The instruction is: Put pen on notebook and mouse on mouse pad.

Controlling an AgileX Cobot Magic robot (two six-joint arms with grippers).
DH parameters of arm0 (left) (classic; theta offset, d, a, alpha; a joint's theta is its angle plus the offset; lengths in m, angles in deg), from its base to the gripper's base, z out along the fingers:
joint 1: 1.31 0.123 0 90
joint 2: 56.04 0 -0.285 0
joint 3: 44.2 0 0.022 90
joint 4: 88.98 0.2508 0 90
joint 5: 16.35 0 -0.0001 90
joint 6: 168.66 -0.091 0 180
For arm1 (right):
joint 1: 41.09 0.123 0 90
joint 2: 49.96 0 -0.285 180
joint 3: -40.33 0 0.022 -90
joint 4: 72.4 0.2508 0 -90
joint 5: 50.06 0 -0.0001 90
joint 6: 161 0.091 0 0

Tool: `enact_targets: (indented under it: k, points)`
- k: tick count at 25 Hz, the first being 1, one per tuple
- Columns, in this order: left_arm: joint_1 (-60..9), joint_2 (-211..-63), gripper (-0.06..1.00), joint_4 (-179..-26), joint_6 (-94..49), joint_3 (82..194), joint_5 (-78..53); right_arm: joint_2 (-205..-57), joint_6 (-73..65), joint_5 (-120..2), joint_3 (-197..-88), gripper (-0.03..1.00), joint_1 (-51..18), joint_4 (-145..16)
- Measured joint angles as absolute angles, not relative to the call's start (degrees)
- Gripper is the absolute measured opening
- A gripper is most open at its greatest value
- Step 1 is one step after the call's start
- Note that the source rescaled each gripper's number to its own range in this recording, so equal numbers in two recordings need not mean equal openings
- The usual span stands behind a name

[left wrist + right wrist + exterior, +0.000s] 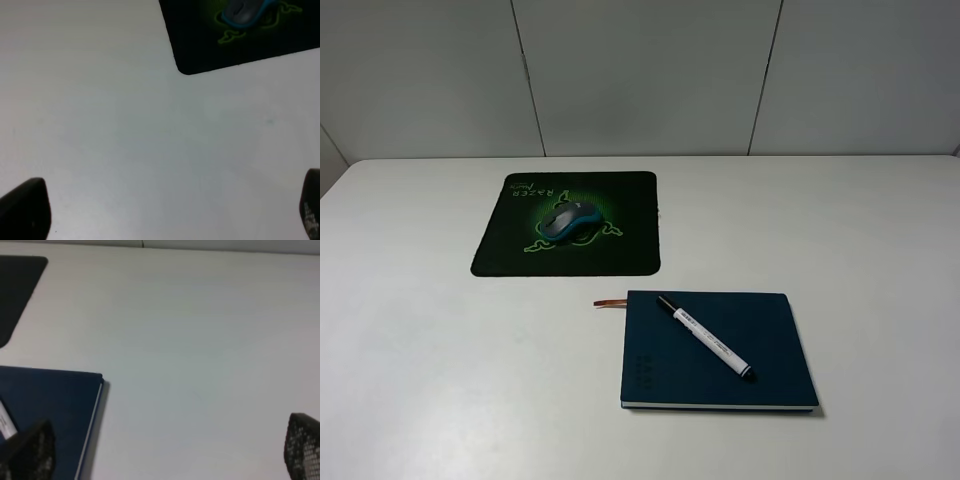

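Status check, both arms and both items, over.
Left gripper open, empty; right gripper open, empty. Pen lying diagonally on notebook. Mouse sitting on mouse pad. Nothing in the way.

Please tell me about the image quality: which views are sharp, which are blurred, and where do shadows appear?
Exterior high view: sharp and evenly lit, with the print on the pen visible and a thin soft shadow beside the notebook. Left wrist view: soft focus, the mouse and the mouse pad logo smeared, claw fingertips blurred. Right wrist view: also hazy, with a faint shadow along the notebook's edge.
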State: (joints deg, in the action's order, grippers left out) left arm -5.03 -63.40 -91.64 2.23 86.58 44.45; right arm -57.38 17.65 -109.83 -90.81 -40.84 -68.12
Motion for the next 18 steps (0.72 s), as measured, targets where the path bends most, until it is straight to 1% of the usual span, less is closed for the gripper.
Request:
enact_targets:
  k: [5,18]
  points:
    - [-5.03,-63.4,1.0,-91.64,2.23,86.58,44.45,-57.33,20.31,-109.2,-90.44,1.0,-40.84,-69.23]
    - [-5.03,-63.4,1.0,-91.64,2.23,86.58,44.45,-57.33,20.51,-109.2,-90.44,1.0,-40.84,-69.3]
